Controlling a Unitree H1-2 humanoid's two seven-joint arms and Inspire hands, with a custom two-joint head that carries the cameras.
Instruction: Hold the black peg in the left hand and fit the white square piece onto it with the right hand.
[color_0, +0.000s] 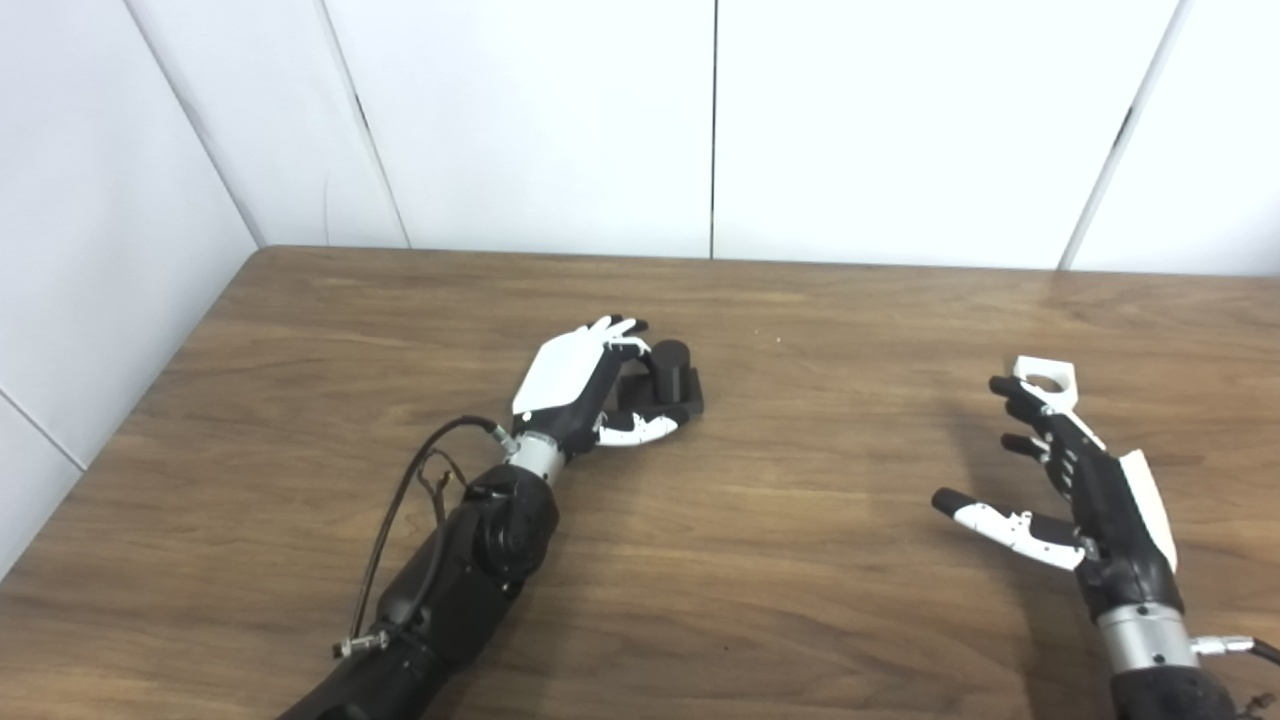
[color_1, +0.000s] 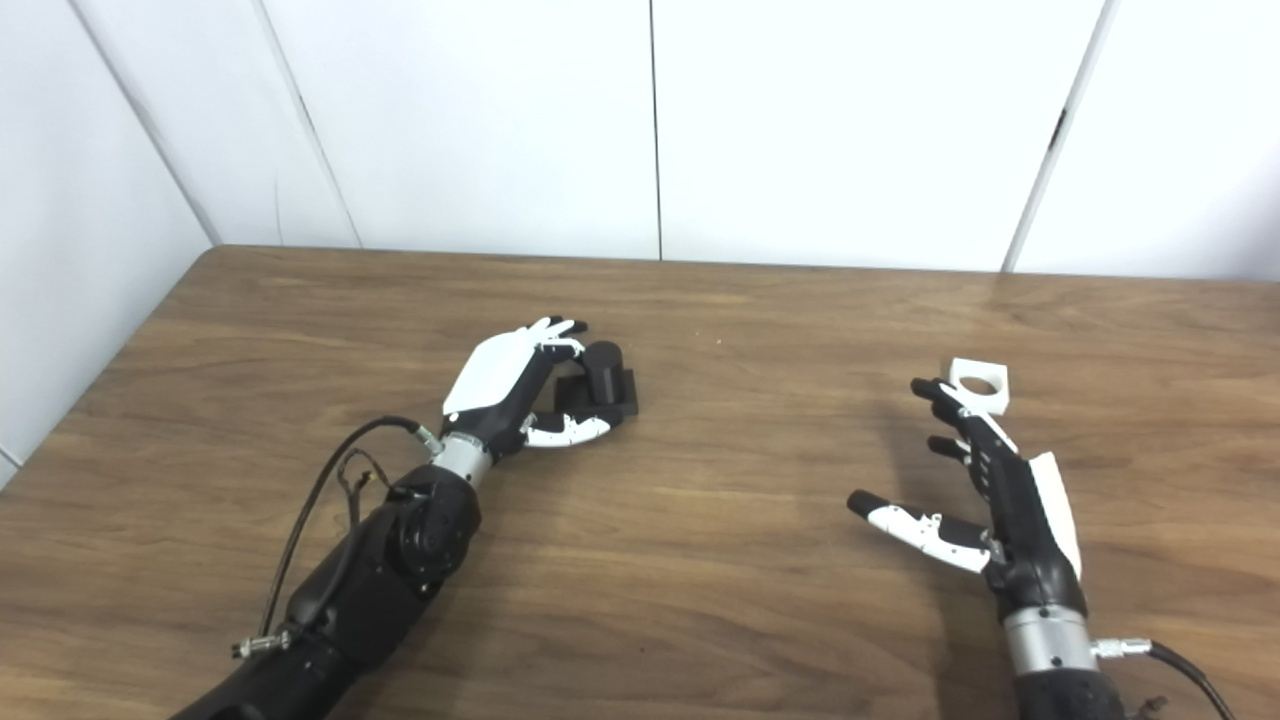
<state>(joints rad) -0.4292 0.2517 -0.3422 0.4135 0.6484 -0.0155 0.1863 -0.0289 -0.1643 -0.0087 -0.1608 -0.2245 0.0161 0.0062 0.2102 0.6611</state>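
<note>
The black peg (color_0: 672, 375) is a short cylinder on a flat black base, standing on the wooden table (color_0: 760, 560) left of centre. My left hand (color_0: 580, 385) lies against its left side. The fingers curl over toward the top of the cylinder and the thumb (color_0: 640, 428) reaches along the front of the base. The hand is still open and the peg rests on the table. The white square piece (color_0: 1047, 382), with a round hole, lies at the right. My right hand (color_0: 1070, 490) is open with fingers spread, its fingertips at the piece's near edge.
White wall panels (color_0: 700, 120) close off the table's back and left sides. Bare wood lies between the two hands. A black cable (color_0: 400, 500) loops beside my left forearm.
</note>
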